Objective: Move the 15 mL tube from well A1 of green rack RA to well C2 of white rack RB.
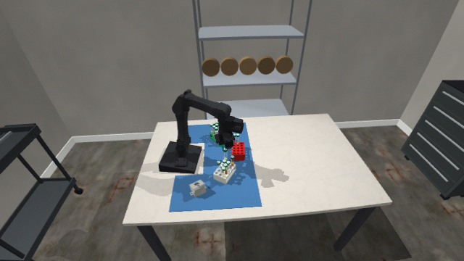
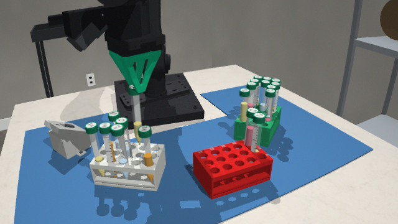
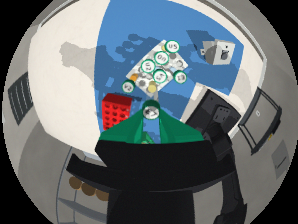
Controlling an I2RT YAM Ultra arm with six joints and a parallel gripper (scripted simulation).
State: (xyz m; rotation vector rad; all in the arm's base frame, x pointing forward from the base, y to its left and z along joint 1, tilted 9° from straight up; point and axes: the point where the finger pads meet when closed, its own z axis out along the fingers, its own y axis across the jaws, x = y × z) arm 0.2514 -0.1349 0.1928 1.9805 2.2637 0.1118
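Exterior view, nearest first: the red quarantine rack [image 2: 231, 174] stands with all but two of its wells unfilled on the blue mat [image 2: 311, 146]. Left of it the white destination rack [image 2: 155, 168] carries several green-capped tubes. Above that rack's far side hangs the 15 mL tube [image 2: 135, 109], upright, its yellow-filled tip clear of the rack top. The green-fingered pincer [image 2: 134, 88] is clamped on the tube just under its cap. Farther right stands the green source rack [image 2: 270, 129], crowded with tubes. The grey DONE button box [image 2: 63, 138] sits at the mat's left, on the tabletop [image 2: 342, 193].
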